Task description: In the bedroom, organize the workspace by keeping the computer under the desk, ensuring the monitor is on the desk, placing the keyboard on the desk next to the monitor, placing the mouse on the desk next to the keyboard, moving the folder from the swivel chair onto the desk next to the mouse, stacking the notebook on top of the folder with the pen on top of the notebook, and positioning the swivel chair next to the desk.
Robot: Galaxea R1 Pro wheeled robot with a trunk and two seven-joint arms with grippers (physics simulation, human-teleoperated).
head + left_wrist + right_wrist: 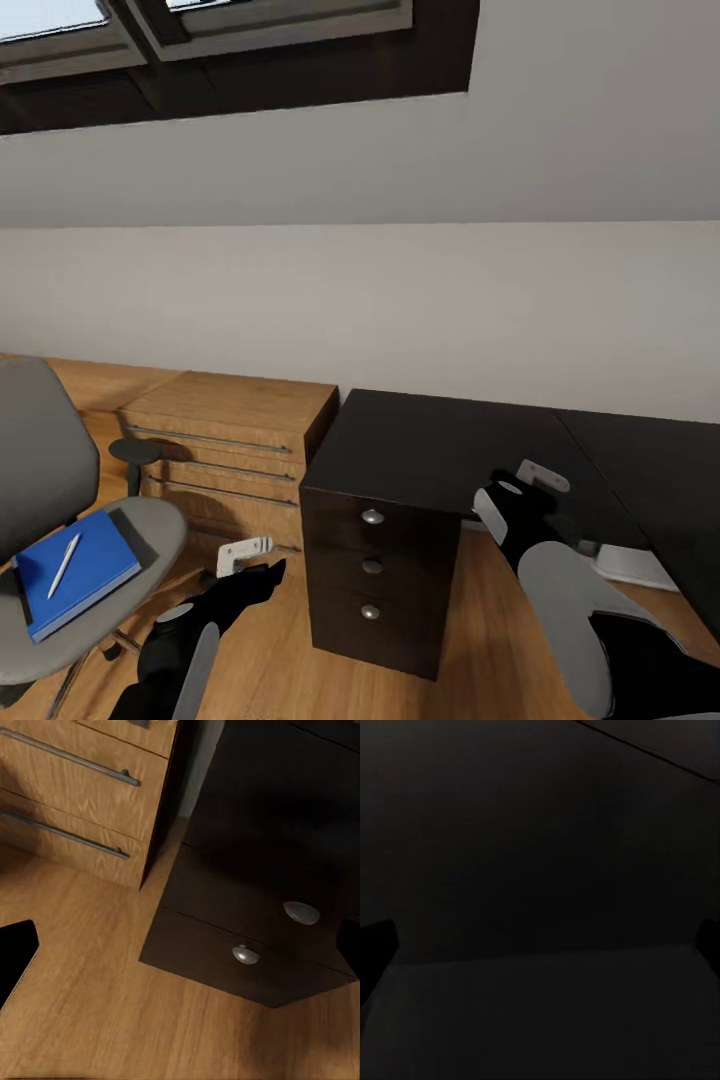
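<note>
The blue folder lies on the swivel chair seat, the pen resting on it. Both grippers are open. If the folder is lifted tilted, the pen could be rolled off onto the floor.

The swivel chair at eight o'clock in the head view is grey-upholstered; on its seat the folder is bright blue with pale edges, the pen on it white-silver, and a dark grey-black sliver of the notebook shows at the folder's far edge. The drawer unit at six o'clock is black-brown with round silver knobs; the shelving at nine o'clock is light wood grain with grey bar handles; the desk at four o'clock is black. The floor is warm orange-brown wood grain; the wall is pale grey; the skylight frames are dark brown.
</note>
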